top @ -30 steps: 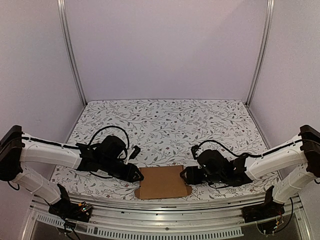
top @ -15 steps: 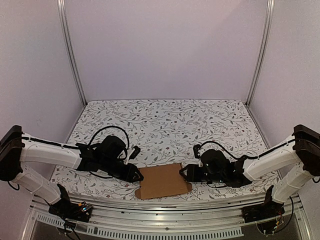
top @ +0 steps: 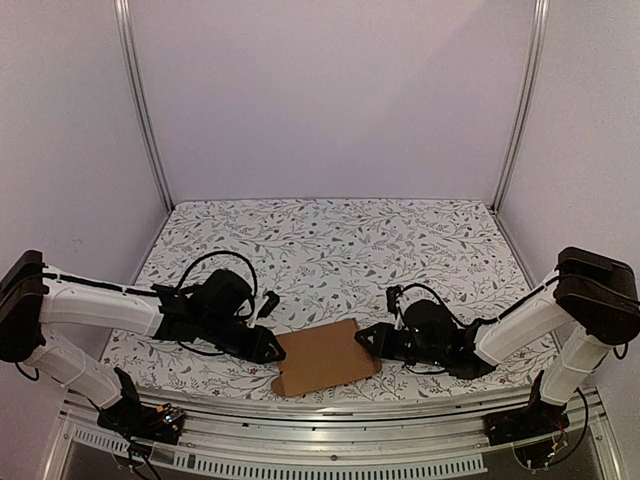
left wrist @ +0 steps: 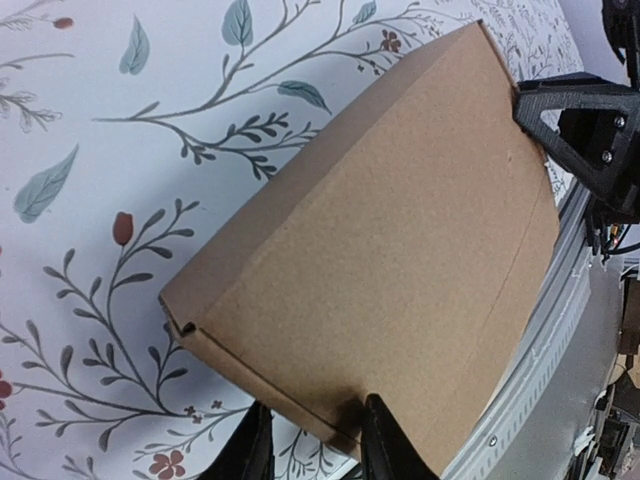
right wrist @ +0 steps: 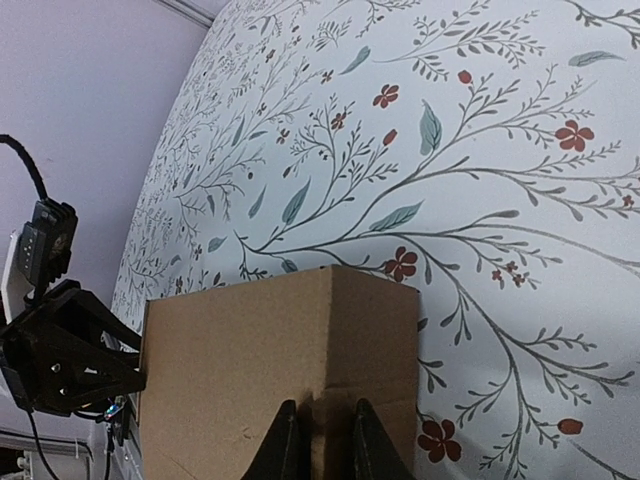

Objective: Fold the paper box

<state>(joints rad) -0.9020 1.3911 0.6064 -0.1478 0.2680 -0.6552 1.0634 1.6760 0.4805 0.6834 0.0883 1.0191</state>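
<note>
The paper box (top: 320, 360), plain brown cardboard, lies low near the table's front edge between my two grippers, its right side turned a little toward the back. My left gripper (top: 272, 349) is at its left end. In the left wrist view the fingers (left wrist: 315, 452) straddle the near corner of the box (left wrist: 380, 250), one fingertip on the top face. My right gripper (top: 366, 340) is at the right end. In the right wrist view it (right wrist: 325, 445) is shut on a cardboard edge of the box (right wrist: 240, 360).
The box rests on a floral tablecloth (top: 330, 250). A slotted metal rail (top: 330, 408) runs just in front of it. White walls with aluminium uprights (top: 140, 110) close in the back and sides. The right gripper's black frame (left wrist: 585, 140) shows past the box in the left wrist view.
My right gripper has moved in to the left and closed on the box's right edge. That side has swung toward the back and the box has turned slightly. The left arm has stayed put.
</note>
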